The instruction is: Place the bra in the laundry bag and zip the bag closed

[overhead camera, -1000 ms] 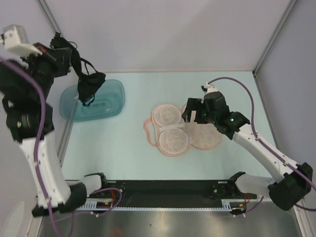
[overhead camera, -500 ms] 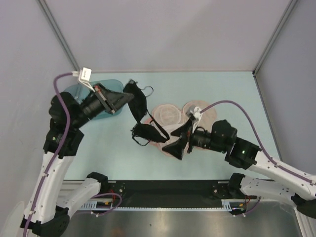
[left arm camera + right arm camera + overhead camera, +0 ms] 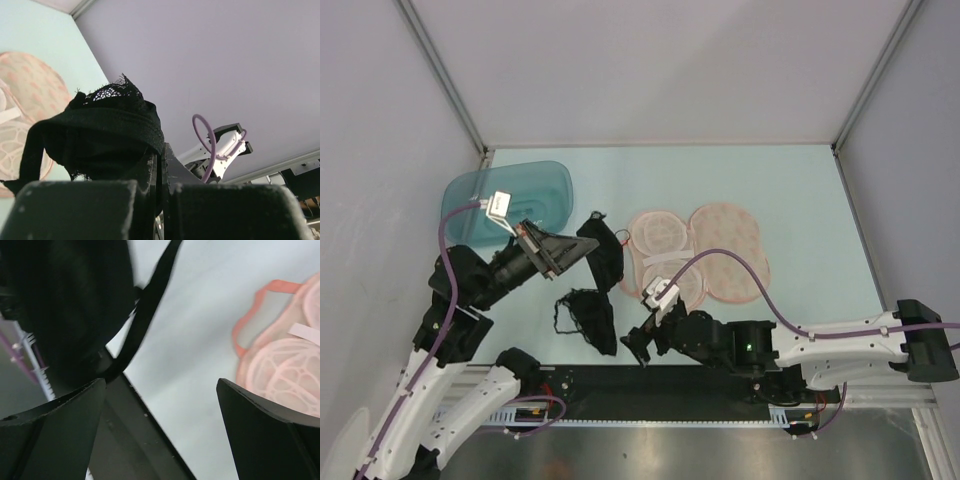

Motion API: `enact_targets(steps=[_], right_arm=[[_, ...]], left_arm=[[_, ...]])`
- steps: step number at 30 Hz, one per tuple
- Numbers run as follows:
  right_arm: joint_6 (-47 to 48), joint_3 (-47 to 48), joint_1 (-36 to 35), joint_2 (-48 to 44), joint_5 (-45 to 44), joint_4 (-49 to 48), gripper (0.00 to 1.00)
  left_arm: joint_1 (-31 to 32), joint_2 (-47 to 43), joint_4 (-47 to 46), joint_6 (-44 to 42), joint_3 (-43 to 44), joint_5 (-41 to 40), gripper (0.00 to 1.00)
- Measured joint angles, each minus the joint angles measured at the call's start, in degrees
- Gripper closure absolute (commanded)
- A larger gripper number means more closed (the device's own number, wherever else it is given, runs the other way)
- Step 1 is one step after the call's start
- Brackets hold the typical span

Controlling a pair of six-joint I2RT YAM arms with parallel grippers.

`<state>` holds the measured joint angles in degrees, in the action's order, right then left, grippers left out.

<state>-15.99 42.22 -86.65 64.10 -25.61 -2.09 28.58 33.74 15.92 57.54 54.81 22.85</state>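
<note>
In the top view, the left gripper had swung the bra away from the tub and down toward the bag. The right gripper had drawn back from the bag to the near edge.

The left jaws were clamped on the bra's upper end. Its long axis ran from that grip toward the near edge, with the lower cup hanging above the table. The bag lay open and mesh-up, below and to the right of the bra's upper end and spread left to right. Of the two, the right gripper was nearer the bag.

In the left wrist view, the fingers were shut on black fabric, with the bag beyond on the left.

In the right wrist view, the fingers stood wide apart and held nothing. The bra was on one side ahead and the bag on the other.
</note>
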Motion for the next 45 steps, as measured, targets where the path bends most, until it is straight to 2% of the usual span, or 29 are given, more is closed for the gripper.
enact_targets(steps=[2, 5, 13, 17, 26, 29, 31, 32, 35, 36, 38, 39, 42, 43, 45], right_arm=[[-0.42, -1.27, 0.02, -0.02, -2.64, -1.36, 0.02], [0.57, -3.67, -0.02, -0.39, -1.73, -5.49, 0.00], [2.54, -7.34, -0.13, 0.81, 8.41, -17.07, 0.00], [2.56, -8.61, -0.13, 4.04, 10.67, -20.41, 0.00], [5.51, -8.44, -0.59, 13.40, 2.38, -27.28, 0.03], [6.64, -7.98, -0.90, 15.50, 0.57, -30.14, 0.10], [6.84, -7.69, -1.20, 16.44, -0.52, -31.78, 0.29], [6.97, -7.69, -1.27, 16.74, -1.03, -32.68, 0.46], [7.67, -7.69, -1.38, 16.96, -1.70, -34.34, 0.71], [7.67, -7.69, -1.38, 16.96, -1.99, -34.93, 0.88], [8.09, -7.67, -1.36, 16.92, -2.27, -35.04, 0.99], [8.00, -7.67, -1.38, 16.87, -2.36, -34.82, 1.00], [7.54, -7.67, -1.29, 14.71, -1.66, -30.73, 1.00], [7.21, -7.63, -1.22, 13.29, -1.09, -28.76, 1.00], [6.03, -7.34, -0.98, 8.68, 0.94, -22.16, 1.00]], left_arm=[[0.35, -0.96, -0.37, 0.57, -1.99, -0.22, 1.00], [0.55, -2.40, 0.00, 1.77, -4.72, -0.50, 1.00], [0.57, -5.29, 2.34, 2.71, -6.01, -2.23, 1.00], [0.55, -6.47, 3.50, 3.48, -6.01, -2.89, 1.00], [0.57, -7.41, 4.61, 4.52, -5.51, -2.97, 1.00], [0.57, -7.43, 4.85, 4.57, -4.98, -2.97, 1.00], [0.57, -7.45, 4.92, 4.61, -4.70, -2.99, 1.00], [0.57, -7.52, 4.98, 4.79, -4.61, -3.04, 1.00], [0.57, -7.69, 5.57, 4.94, -4.48, -3.39, 1.00], [0.57, -7.82, 6.12, 4.92, -4.46, -3.69, 1.00], [0.57, -8.17, 7.30, 4.76, -4.42, -4.74, 1.00], [0.57, -8.39, 8.15, 4.37, -4.42, -5.29, 1.00], [0.57, -8.79, 11.47, 2.64, -4.20, -7.67, 0.81], [0.59, -8.90, 12.96, 1.88, -4.04, -8.81, 0.65], [0.66, -9.46, 17.11, 0.83, -3.93, -11.69, 0.47]])
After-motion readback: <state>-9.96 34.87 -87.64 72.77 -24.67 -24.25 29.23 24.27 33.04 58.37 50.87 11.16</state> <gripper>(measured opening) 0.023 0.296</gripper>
